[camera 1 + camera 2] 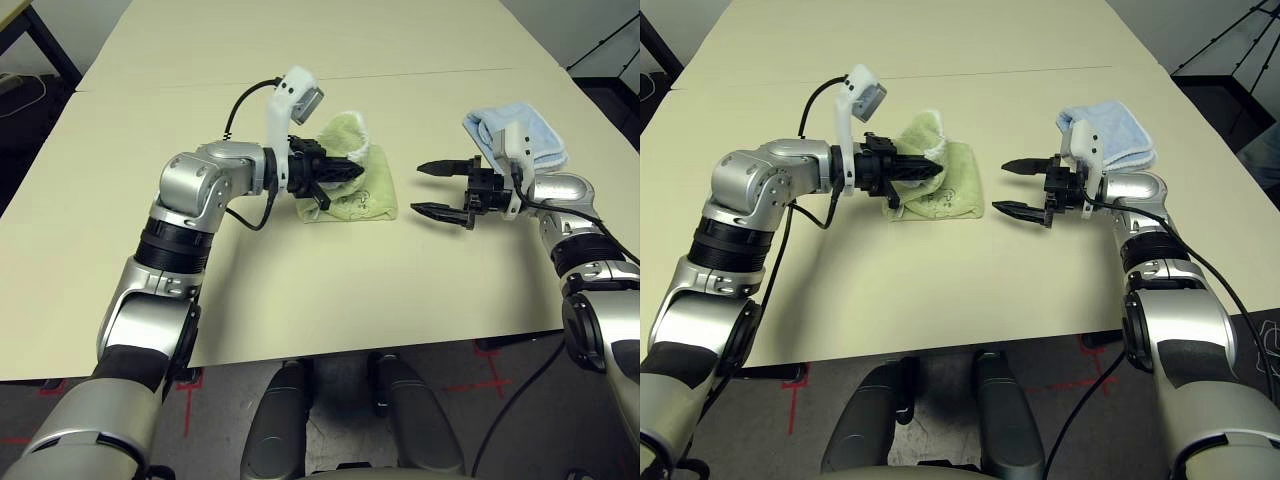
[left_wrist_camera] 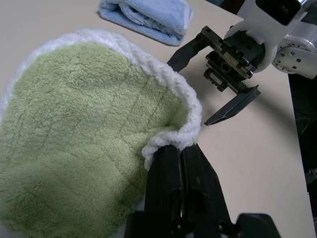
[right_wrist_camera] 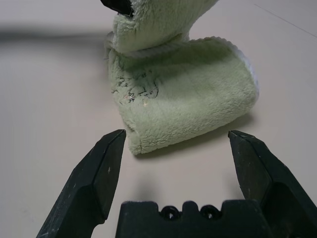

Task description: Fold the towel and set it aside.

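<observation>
In the left eye view, the table (image 1: 300,300) has much bare surface in front of the arms and behind them, and its near edge runs across the lower part of the picture. The towel (image 1: 368,185) lies near the middle of the table, a little toward the far side. The left gripper (image 1: 352,170) has its fingers pressed together on a lifted flap of the towel, and this flap curls up and over the flat part. The right gripper (image 1: 438,188) hovers just beside the towel on the right, apart from it, with its fingers spread wide and nothing between them. A folded light blue towel (image 1: 525,135) lies behind the right wrist.

In the left wrist view, the closed fingers (image 2: 173,168) pinch the white stitched edge (image 2: 190,124) of the green cloth. The open right gripper shows beyond it over bare table.

In the right wrist view, the two fingers (image 3: 106,163) stand far apart and point toward the towel's folded edge. The towel lies doubled there, with its longer side across the gripper's pointing line. A faint dark embroidered motif (image 3: 133,89) shows on its upper face.
</observation>
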Controlling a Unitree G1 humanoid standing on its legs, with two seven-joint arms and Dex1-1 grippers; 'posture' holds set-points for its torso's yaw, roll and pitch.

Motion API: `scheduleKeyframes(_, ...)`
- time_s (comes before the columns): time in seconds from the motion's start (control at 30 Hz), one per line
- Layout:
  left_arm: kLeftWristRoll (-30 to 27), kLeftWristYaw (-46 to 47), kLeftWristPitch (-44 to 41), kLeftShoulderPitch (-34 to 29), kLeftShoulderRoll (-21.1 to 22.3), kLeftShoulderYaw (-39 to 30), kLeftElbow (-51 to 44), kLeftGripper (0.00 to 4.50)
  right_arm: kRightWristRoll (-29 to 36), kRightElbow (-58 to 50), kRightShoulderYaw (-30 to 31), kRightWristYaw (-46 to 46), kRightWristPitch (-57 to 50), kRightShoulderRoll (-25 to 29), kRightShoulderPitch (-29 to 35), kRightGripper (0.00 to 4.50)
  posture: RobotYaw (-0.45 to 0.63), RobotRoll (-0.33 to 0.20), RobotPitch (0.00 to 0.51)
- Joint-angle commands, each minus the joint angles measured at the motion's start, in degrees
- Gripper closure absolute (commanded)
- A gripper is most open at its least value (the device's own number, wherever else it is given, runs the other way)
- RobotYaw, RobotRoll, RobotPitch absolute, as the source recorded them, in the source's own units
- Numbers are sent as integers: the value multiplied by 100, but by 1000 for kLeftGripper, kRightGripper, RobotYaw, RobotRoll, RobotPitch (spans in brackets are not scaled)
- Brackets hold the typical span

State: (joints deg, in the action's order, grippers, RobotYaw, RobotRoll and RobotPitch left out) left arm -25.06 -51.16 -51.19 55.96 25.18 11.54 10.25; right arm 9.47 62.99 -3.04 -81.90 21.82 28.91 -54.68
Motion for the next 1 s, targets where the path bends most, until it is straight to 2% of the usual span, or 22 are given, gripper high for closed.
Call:
scheduleKeyframes(0.03,193,-85,127,137,-127,183,207,4486,-26,-14,-27,22,28,50,101,0,48,0,166)
scheduleKeyframes(0.4,471,-220,265,223,-486,465,393,4486,-39,-9,-15,61,36,57,115,0,44,0,166)
scheduleKeyframes(0.73,1061,-264,582,-22,-510,899,778,4486,-45,-27,-14,62,50,66,117,0,40,0,161)
scheduleKeyframes(0.83,1131,-227,630,-69,-578,845,779,3861,-43,-40,-14,61,49,72,132,0,39,0,160)
scheduleKeyframes(1.0,1163,6,741,-65,-787,628,796,2014,-44,-45,-14,67,51,73,139,0,40,0,158)
